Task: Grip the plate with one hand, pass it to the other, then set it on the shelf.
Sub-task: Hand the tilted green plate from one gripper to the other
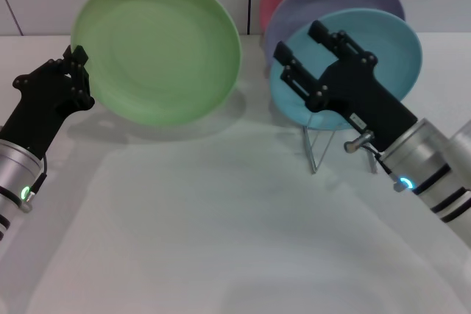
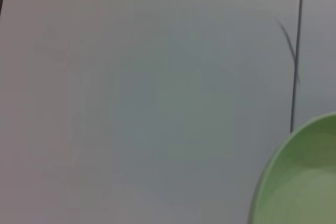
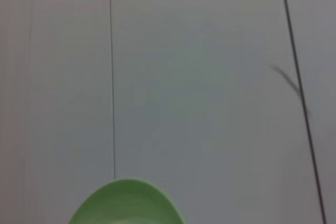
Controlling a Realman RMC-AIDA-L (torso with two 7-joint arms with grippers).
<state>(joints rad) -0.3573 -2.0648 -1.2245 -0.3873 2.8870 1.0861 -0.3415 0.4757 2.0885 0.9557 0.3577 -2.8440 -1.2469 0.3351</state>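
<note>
Handover step: left gripper (image 1: 76, 71) is clamped on rim of the green plate (image 1: 158, 48), held upright. Right gripper (image 1: 313, 53) has fingers spread w/ nothing in them; next it must reach across and close on the free edge.

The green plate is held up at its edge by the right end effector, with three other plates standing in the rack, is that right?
Not quite. The head view shows the left end effector gripping the green plate at its edge. The right end effector is open, in front of the three plates in the rack.
</note>
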